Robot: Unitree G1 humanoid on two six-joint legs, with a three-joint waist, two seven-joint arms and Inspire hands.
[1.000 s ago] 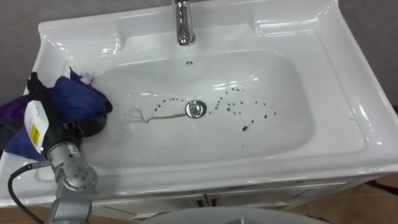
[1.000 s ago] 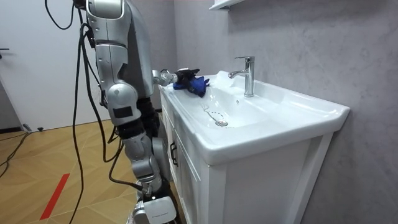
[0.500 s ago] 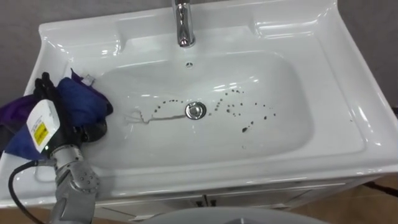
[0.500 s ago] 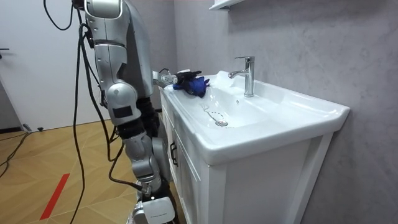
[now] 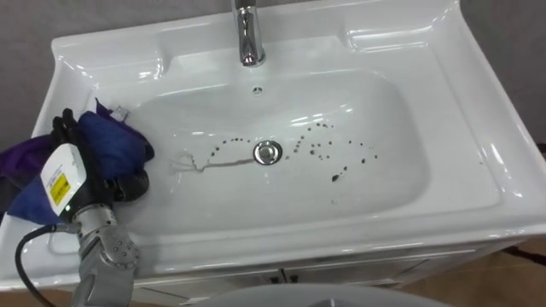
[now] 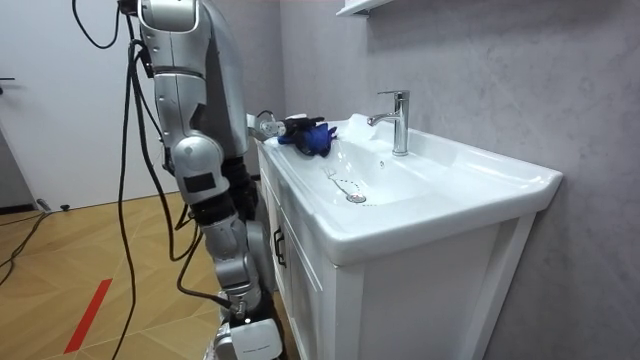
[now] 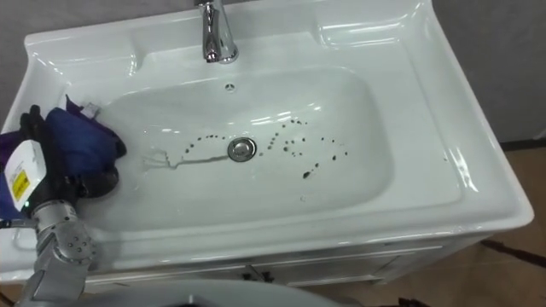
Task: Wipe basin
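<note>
A white basin (image 5: 444, 170) (image 7: 409, 162) (image 6: 420, 190) has dark specks (image 5: 337, 153) and a thin streak (image 5: 205, 159) around its drain (image 5: 267, 153). A blue-purple cloth (image 5: 107, 149) (image 7: 77, 141) (image 6: 312, 136) lies bunched on the basin's left rim, hanging over the bowl's edge. My left hand (image 5: 81, 170) (image 7: 51, 175) (image 6: 290, 125) rests on that cloth with its dark fingers open.
A chrome tap (image 5: 248, 34) (image 6: 397, 120) stands at the middle of the back rim. The basin sits on a white cabinet (image 6: 300, 280) against a grey wall. I stand at the cabinet's front on a wooden floor (image 6: 100, 280).
My left hand on the cloth has moved slightly lower. The whole picture has shifted a little too.
</note>
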